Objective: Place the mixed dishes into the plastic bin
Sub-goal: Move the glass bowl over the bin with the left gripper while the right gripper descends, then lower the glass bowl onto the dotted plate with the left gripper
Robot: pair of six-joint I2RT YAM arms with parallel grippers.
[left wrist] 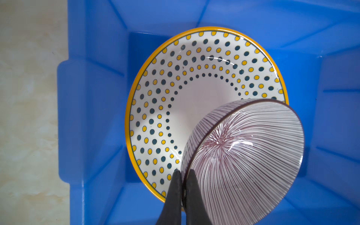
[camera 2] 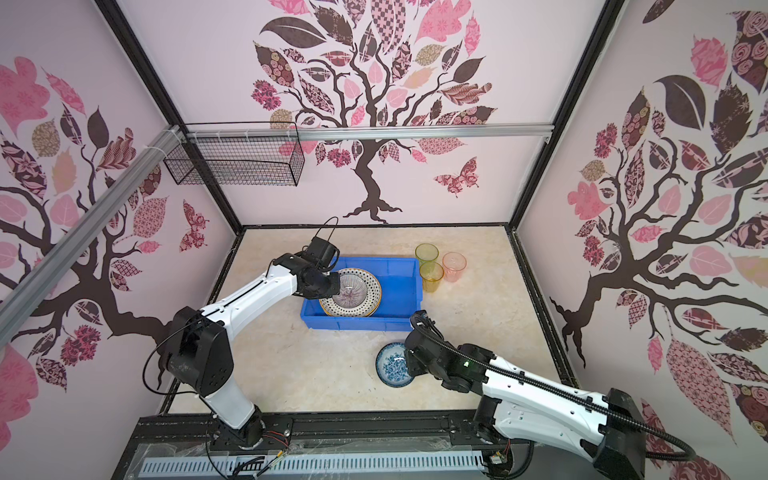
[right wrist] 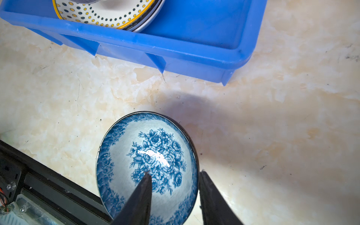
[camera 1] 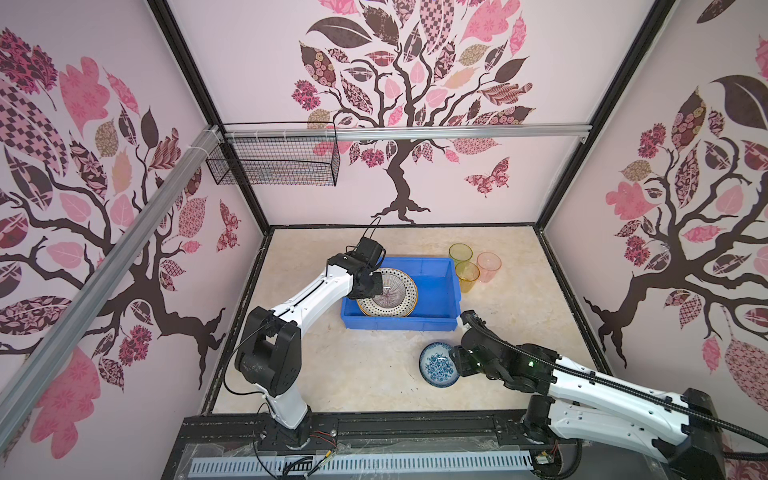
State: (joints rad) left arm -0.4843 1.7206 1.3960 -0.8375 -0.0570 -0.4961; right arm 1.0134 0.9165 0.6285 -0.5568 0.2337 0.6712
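Observation:
The blue plastic bin (camera 1: 436, 286) (camera 2: 399, 286) (left wrist: 97, 116) (right wrist: 194, 29) holds a stack of plates, with a dotted-rim plate (camera 1: 409, 291) (left wrist: 194, 101) (right wrist: 101, 11) on top. My left gripper (camera 1: 376, 282) (camera 2: 334, 286) (left wrist: 183, 171) is shut on the rim of a purple-striped bowl (camera 1: 388, 289) (camera 2: 351, 293) (left wrist: 243, 159), tilted over that plate. A blue floral bowl (camera 1: 436, 365) (camera 2: 390, 365) (right wrist: 148, 152) sits on the table in front of the bin. My right gripper (camera 1: 455, 357) (right wrist: 175, 173) is open astride its rim, one finger inside, one outside. Three translucent cups (camera 1: 467, 276) stand right of the bin.
A black wire basket (camera 1: 274, 162) hangs from the rail on the back wall, high at the left. Patterned walls close in the table on three sides. A black frame rail (camera 1: 374, 428) runs along the front edge, close to the floral bowl.

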